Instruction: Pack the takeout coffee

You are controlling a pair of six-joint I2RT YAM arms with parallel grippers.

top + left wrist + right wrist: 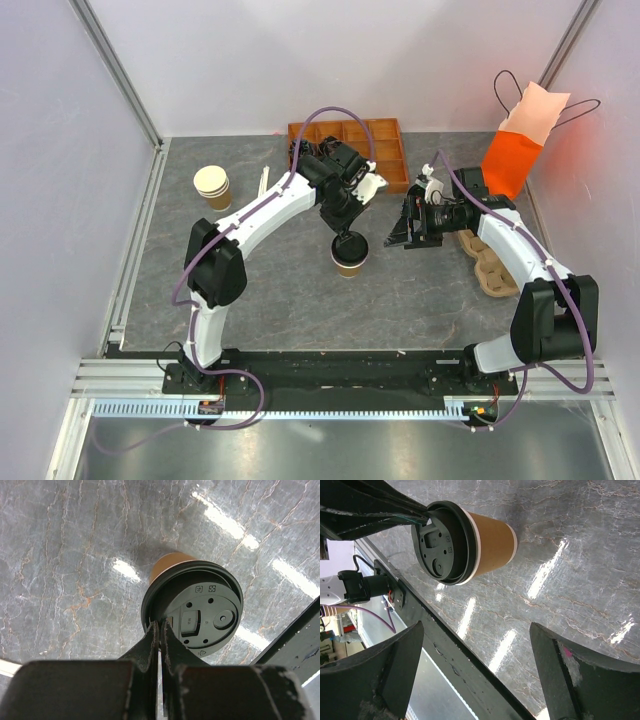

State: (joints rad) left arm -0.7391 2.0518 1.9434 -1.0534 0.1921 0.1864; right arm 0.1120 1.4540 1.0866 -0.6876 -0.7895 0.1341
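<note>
Tan takeout coffee (350, 256) upright, long axis vertical

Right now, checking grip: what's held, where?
Right gripper open, empty. Left gripper, shut, touches the rim of the round black plastic lid on the brown paper cup; grip unclear.

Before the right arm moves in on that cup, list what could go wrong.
1. The left gripper, shut, appears to bear on the black lid near its rim, not its centre. The takeout coffee could tip, or the lid could dent.
2. The right gripper stands open beside the cup while the left gripper is at the lid. Closing in now, it might knock the cup or strike the left gripper.
</note>
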